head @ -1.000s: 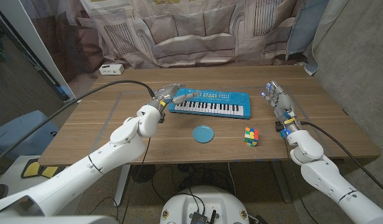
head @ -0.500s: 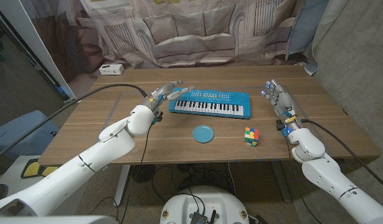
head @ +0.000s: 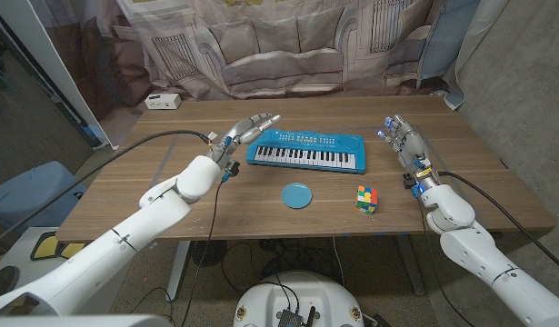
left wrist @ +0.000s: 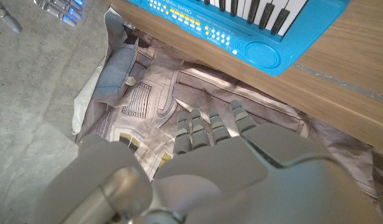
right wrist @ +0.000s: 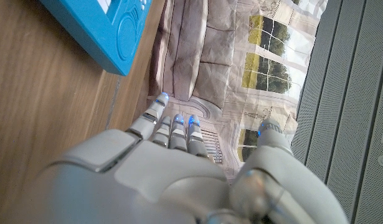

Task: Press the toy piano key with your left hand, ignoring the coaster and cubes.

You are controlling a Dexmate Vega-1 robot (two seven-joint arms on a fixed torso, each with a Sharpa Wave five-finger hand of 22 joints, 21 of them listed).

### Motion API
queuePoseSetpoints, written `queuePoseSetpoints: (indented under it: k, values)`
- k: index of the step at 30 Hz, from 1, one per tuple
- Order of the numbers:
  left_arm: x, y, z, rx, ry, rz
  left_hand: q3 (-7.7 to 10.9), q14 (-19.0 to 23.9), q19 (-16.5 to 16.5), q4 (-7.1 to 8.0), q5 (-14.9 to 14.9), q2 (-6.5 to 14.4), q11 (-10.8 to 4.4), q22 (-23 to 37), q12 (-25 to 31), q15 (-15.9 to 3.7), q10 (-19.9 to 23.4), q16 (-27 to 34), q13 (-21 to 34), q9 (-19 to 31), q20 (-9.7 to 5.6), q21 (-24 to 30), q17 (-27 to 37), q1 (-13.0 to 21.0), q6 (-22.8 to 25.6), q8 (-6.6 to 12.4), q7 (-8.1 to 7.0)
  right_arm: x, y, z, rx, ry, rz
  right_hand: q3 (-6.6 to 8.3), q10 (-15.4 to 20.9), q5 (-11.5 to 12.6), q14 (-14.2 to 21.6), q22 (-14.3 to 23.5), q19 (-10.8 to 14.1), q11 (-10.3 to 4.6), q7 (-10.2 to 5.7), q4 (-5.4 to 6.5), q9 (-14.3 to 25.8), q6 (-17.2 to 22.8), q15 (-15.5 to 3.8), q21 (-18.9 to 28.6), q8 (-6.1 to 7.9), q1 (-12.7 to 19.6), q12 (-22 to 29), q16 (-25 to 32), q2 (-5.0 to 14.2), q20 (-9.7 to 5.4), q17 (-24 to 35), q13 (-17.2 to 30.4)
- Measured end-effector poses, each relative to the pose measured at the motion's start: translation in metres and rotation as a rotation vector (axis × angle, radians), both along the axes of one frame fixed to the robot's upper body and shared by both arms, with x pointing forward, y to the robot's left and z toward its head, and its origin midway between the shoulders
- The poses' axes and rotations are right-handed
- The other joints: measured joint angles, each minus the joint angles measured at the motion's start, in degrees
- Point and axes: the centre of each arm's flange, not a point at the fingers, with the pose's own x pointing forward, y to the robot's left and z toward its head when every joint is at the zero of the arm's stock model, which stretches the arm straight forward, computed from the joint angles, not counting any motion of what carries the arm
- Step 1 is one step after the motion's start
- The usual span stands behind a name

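With the left hand (head: 247,130) empty, fingers spread, just beside the left end of the toy piano (head: 306,151) at mid-table, a low sideways re-approach risks shoving the piano rather than pressing a key, while the right hand (head: 404,143) waits open.
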Motion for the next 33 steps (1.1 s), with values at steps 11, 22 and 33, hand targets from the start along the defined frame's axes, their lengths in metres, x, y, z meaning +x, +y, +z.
queuePoseSetpoints:
  k: [11, 22, 33]
  values:
    - [0.013, 0.010, -0.004, -0.102, -0.011, -0.086, -0.01, 0.69, 2.81, -0.34, 0.00, 0.37, 1.10, -0.27, 0.00, 0.30, -0.11, 0.00, 0.00, 0.01, -2.33, 0.39, -0.31, 1.58, -2.55, -0.50, 2.09, 0.007, 0.008, 0.004, -0.012, 0.004, 0.003, -0.21, 0.00, 0.00, 0.00, 0.00, 0.00, 0.00, -0.22, -0.22, 0.00, -0.22, 0.00, 0.00, 0.00, -0.30, 0.00, 0.00, -0.30, 0.00, 0.00, 0.00]
    - [0.025, 0.016, -0.008, -0.207, -0.023, -0.207, 0.11, 1.60, 4.26, -0.59, -0.44, 0.36, 1.29, -0.26, 0.00, 0.00, 0.58, 0.00, 0.00, -0.28, -3.29, 0.38, -0.30, 2.20, -2.74, -0.50, 4.22, 0.008, 0.026, 0.014, -0.039, -0.017, 0.010, -0.23, 0.00, 0.00, 0.00, 0.00, -0.01, 0.00, 0.09, -0.24, 0.00, -0.53, 0.00, 0.00, 0.00, -0.53, 0.00, 0.00, -0.53, 0.00, 0.01, 0.00]
    - [0.019, 0.017, -0.003, -0.276, -0.033, -0.281, 0.11, 2.22, 5.09, -0.59, -0.44, 0.75, 1.71, -0.26, 0.00, 0.62, 1.16, 0.00, 0.00, -0.28, -4.12, 0.38, -0.30, 2.57, -2.46, -0.22, 4.50, 0.012, 0.032, 0.021, -0.041, -0.027, 0.015, -0.64, 0.00, 0.00, 0.00, 0.00, -0.01, 0.00, 0.40, -0.32, 0.00, -0.84, 0.01, 0.00, 0.00, -0.53, 0.00, 0.00, -0.99, 0.00, 0.01, 0.00]
